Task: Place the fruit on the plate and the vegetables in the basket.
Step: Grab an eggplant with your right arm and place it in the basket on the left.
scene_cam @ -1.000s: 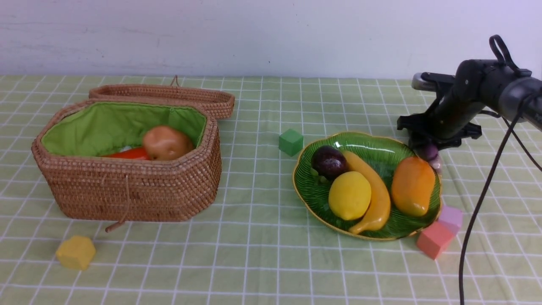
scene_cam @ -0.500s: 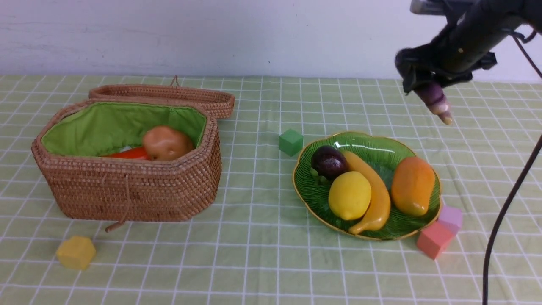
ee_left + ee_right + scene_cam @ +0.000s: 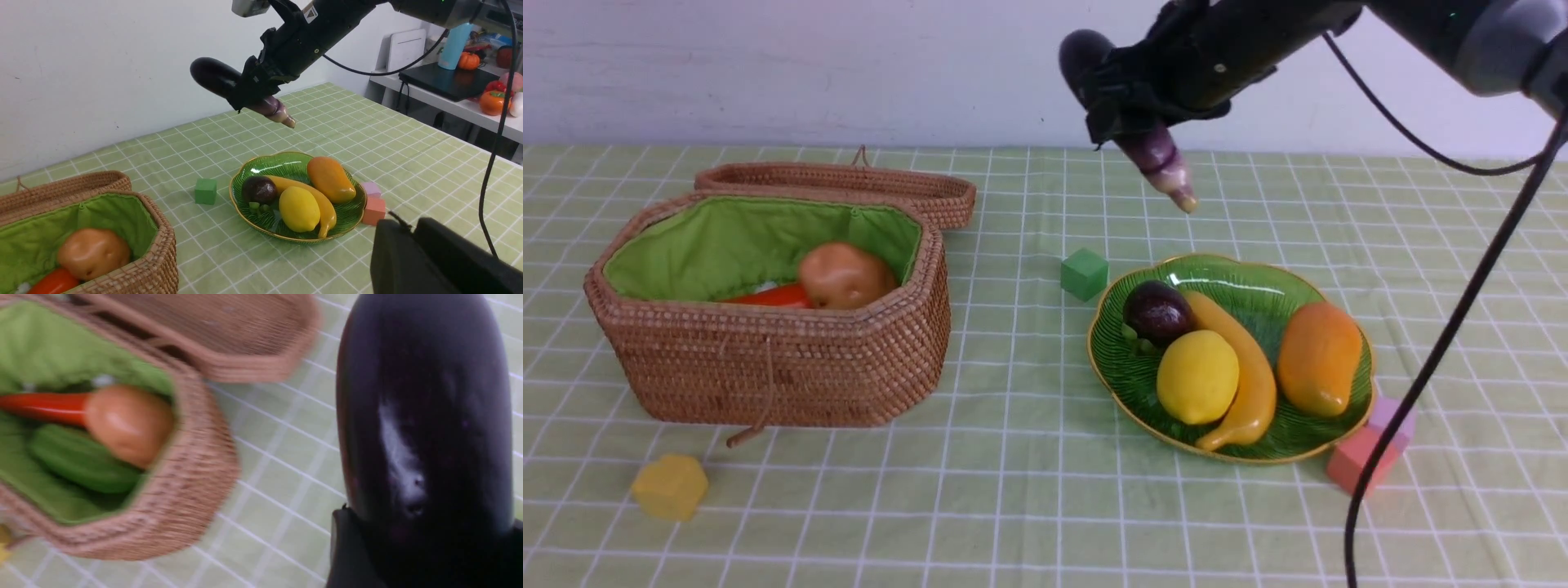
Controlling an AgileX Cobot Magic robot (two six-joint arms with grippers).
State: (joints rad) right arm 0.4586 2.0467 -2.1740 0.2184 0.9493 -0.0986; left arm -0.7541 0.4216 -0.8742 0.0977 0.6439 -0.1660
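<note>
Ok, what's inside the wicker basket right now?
In the basket: a potato, a carrot, a green gourd. The basket floor beneath them is covered.

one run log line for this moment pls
right gripper: shut on eggplant, held above table | basket: open, potato inside | plate: four fruit | left gripper: state unclear

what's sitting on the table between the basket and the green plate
Only a small green block, nearer the plate than the basket; otherwise bare cloth, clear in the front view.
</note>
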